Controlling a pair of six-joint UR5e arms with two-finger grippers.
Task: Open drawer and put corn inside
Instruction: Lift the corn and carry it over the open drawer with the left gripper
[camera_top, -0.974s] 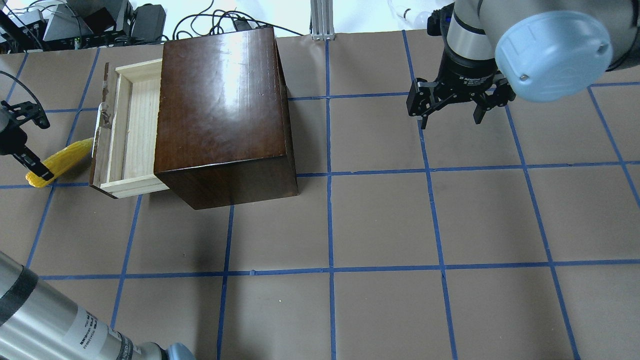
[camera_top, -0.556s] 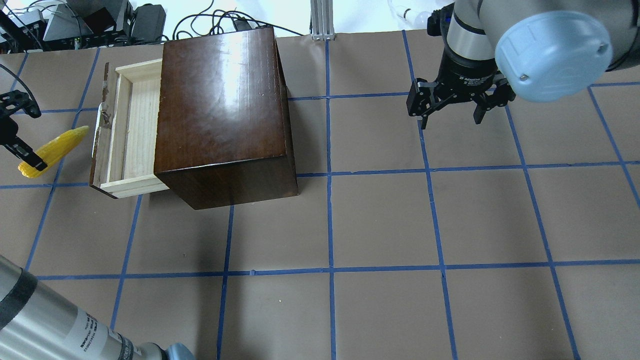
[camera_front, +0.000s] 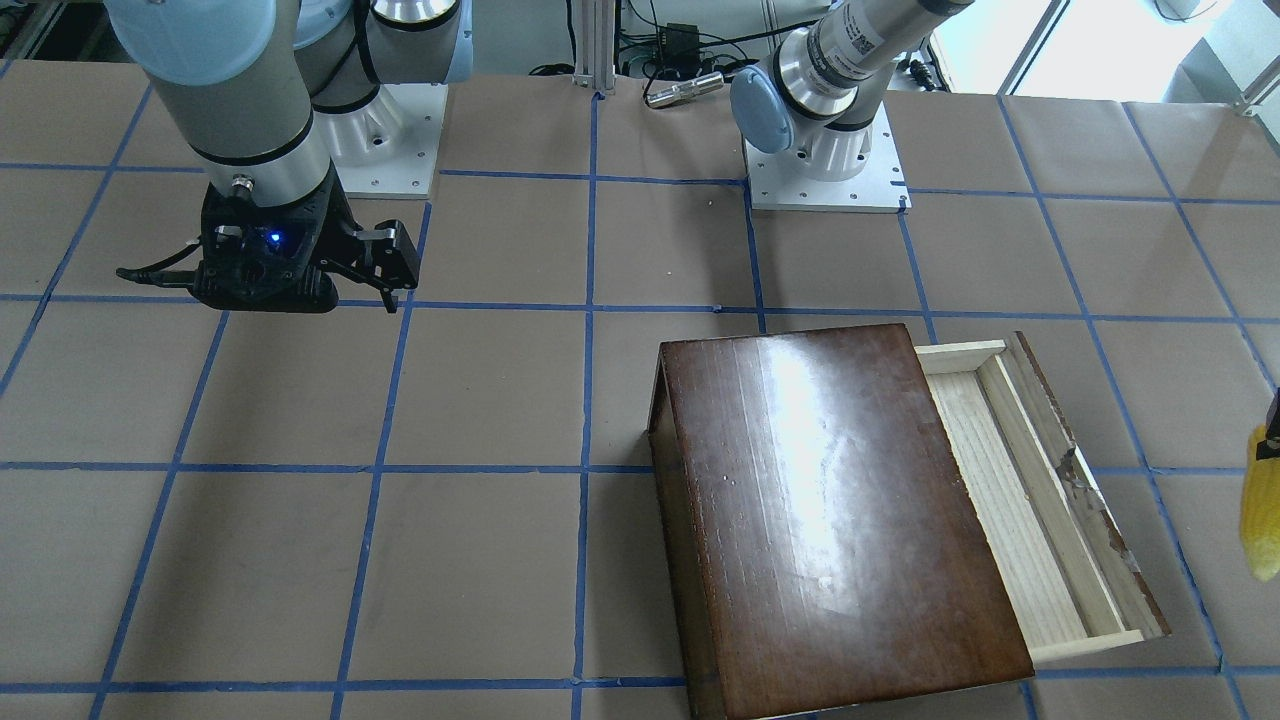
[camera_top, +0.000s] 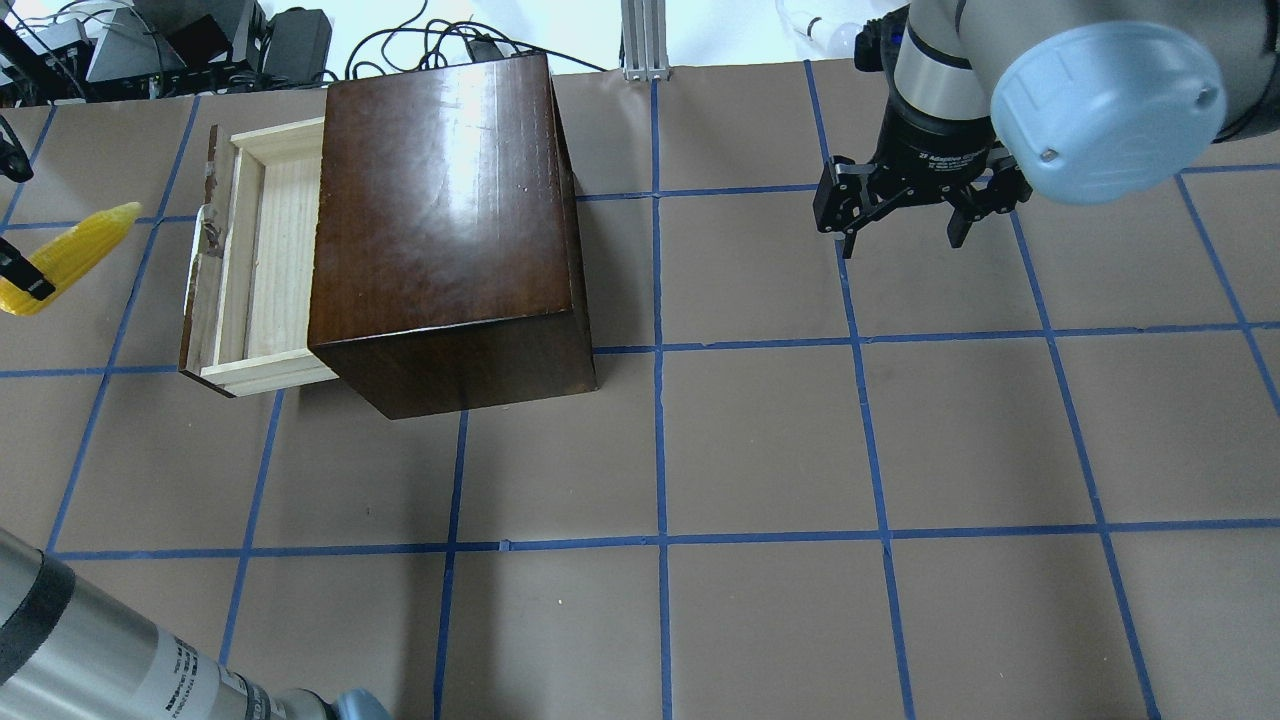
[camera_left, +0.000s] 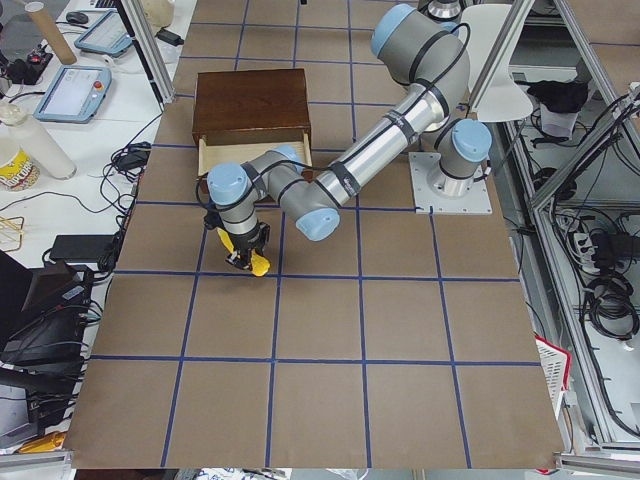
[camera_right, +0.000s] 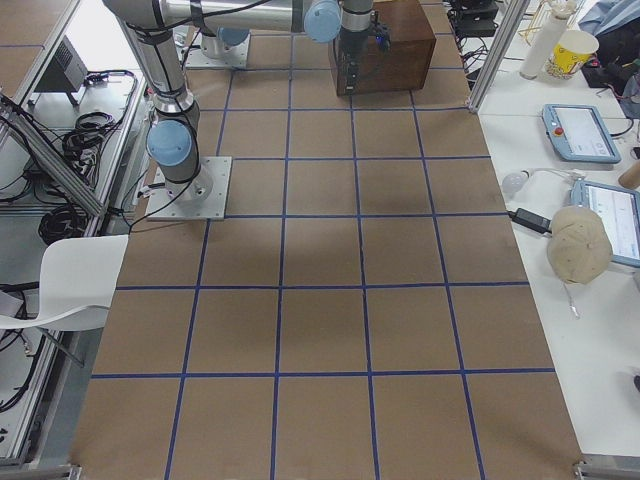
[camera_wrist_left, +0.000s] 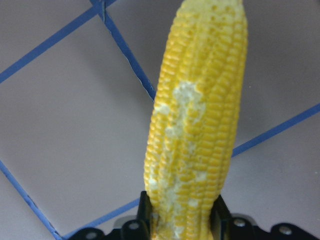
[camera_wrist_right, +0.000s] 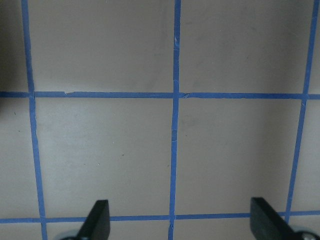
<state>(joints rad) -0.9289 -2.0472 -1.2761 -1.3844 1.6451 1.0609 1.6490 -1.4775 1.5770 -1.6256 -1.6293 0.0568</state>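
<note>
The yellow corn (camera_top: 68, 258) is held in my left gripper (camera_top: 15, 282) at the view's far left edge, above the table and left of the drawer. In the left wrist view the corn (camera_wrist_left: 200, 125) stands between the two fingers, and the gripper (camera_wrist_left: 182, 217) is shut on its thick end. The pale wooden drawer (camera_top: 270, 270) is pulled out to the left of the dark-brown cabinet (camera_top: 440, 200), and its tray shows nothing inside. My right gripper (camera_top: 900, 238) hangs open and empty over bare table at the far right, also shown in the right wrist view (camera_wrist_right: 180, 222).
The brown paper table (camera_top: 760, 440) carries a blue tape grid. Cables and equipment (camera_top: 150, 45) lie beyond the far edge behind the cabinet. The left arm's forearm (camera_top: 90, 650) crosses the near left corner.
My left gripper has moved with the corn up and to the left in the overhead view, away from the drawer front. The right arm and drawer have not moved.
</note>
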